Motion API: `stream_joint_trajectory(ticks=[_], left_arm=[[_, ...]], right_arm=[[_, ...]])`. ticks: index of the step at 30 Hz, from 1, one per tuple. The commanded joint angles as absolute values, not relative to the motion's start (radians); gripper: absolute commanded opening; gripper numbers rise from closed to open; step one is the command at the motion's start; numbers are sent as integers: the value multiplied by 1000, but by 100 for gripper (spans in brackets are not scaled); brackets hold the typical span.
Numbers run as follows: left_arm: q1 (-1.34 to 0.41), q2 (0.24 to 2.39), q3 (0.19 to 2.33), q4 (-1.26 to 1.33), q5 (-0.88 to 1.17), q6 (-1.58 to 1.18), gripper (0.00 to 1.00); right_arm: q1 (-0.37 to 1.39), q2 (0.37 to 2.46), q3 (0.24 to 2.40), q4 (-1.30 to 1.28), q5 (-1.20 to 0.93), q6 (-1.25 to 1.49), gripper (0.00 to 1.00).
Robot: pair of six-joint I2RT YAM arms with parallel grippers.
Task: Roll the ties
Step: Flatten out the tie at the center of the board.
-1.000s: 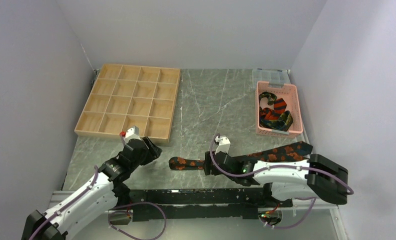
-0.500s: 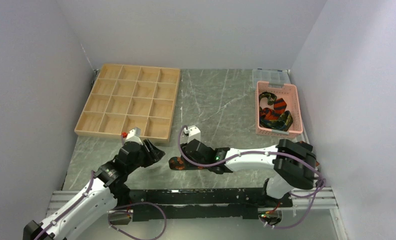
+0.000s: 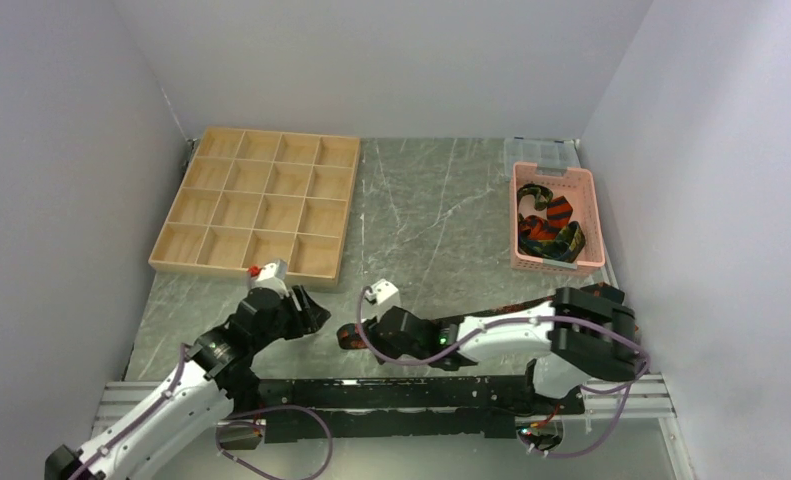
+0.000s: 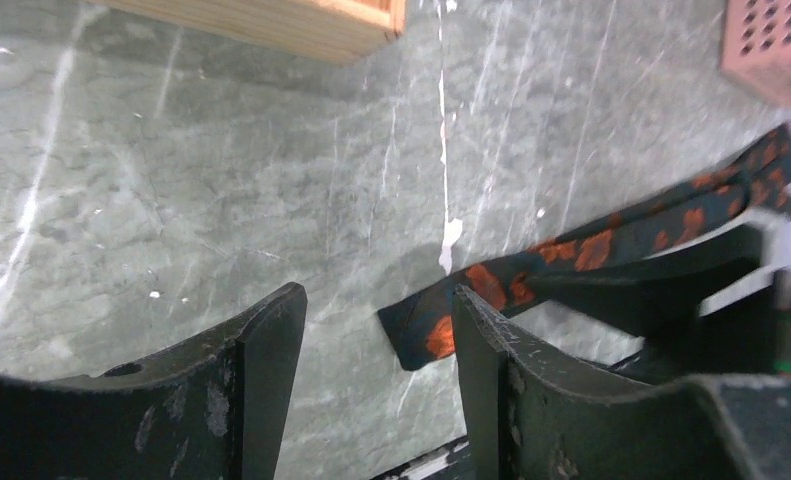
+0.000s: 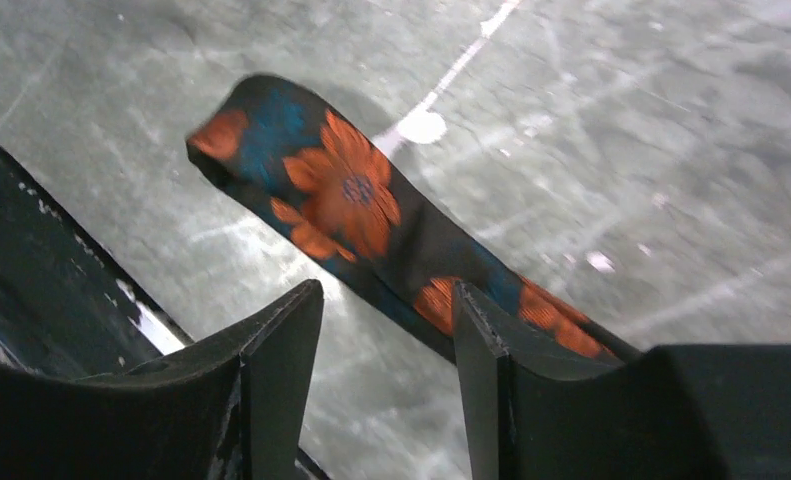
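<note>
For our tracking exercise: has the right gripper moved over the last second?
Yes: the right gripper moved left, toward the light wooden compartment tray.

Blk/orange tie (image 5: 351, 195) flat, others (image 3: 546, 230) heaped

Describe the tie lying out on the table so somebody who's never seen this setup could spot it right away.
On the grey marbled table, look along the near edge, where the right arm reaches across. Beneath it lies a long black tie with orange-red blotches, stretched flat. The other ties sit bundled in the pink basket; this one lies alone.
</note>
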State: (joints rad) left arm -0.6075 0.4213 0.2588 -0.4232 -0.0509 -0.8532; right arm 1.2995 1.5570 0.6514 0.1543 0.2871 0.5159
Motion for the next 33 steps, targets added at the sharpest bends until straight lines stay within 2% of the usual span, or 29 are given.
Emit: stream_joint_trajectory(ticks=[1, 6, 10, 20, 26, 32, 33], left_arm=[[-706, 540, 312, -338, -98, -751, 63], [-1010, 780, 467, -416, -411, -686, 69], [-1152, 962, 583, -519, -593, -711, 77], [-1251, 1234, 650, -563, -650, -806, 77], [-1287, 1235, 645, -586, -668, -871, 76], [-1361, 1149, 618, -555, -674, -886, 78], [-1361, 1151, 611, -531, -679, -885, 86]], right_arm=[[1303, 1369, 575, 124, 407, 558, 58], [1276, 1208, 561, -73, 576, 630, 68], [1214, 1125, 546, -166, 603, 668, 70], [1165, 1019, 480, -165, 584, 691, 71], [1147, 1014, 473, -132, 583, 683, 71], [1127, 1008, 456, -100, 566, 682, 71], [1125, 1007, 455, -101, 569, 684, 71]])
